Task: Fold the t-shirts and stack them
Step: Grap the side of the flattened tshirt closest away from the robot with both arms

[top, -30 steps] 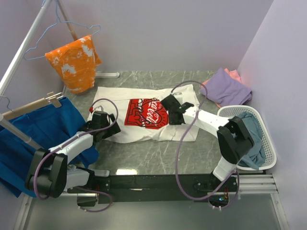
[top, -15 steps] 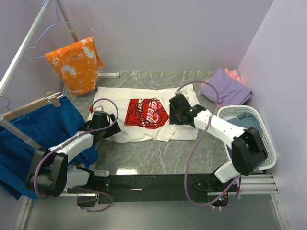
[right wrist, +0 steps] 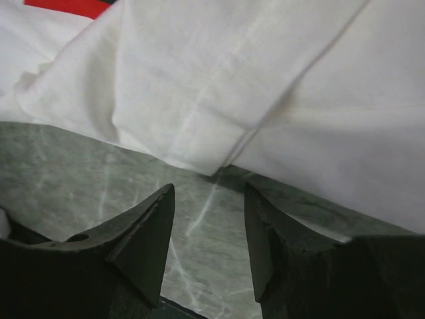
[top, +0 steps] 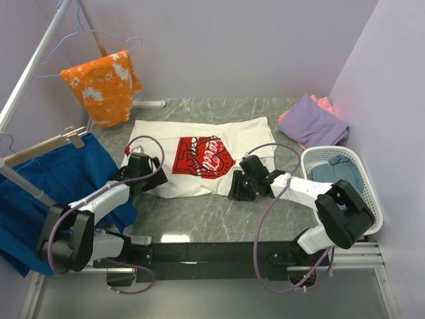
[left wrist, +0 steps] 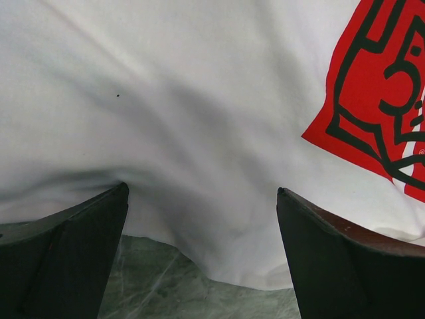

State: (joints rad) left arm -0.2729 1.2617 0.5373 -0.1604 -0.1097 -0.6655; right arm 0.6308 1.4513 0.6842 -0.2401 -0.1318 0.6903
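Note:
The white t-shirt (top: 166, 149) with the red-and-white chest print (top: 203, 157) lies spread on the grey marble table. My left gripper (top: 147, 177) is open at the shirt's near left edge; in the left wrist view its jaws stand wide apart over the white hem (left wrist: 199, 199). My right gripper (top: 234, 191) is open and empty at the shirt's near right corner; the folded white hem (right wrist: 199, 133) lies just beyond its fingertips. A purple t-shirt (top: 313, 123) lies folded on a salmon-pink one (top: 324, 103) at the back right. A grey-blue t-shirt (top: 335, 174) sits in the basket.
A white mesh basket (top: 368, 193) stands at the right. An orange white-splotched garment (top: 101, 86) and a bright blue cloth (top: 40, 179) hang from a rack at the left. Lilac walls close in the back and right.
My right gripper has drawn back from over the shirt's right side toward me, down to the shirt's near right corner. The left arm has stayed put.

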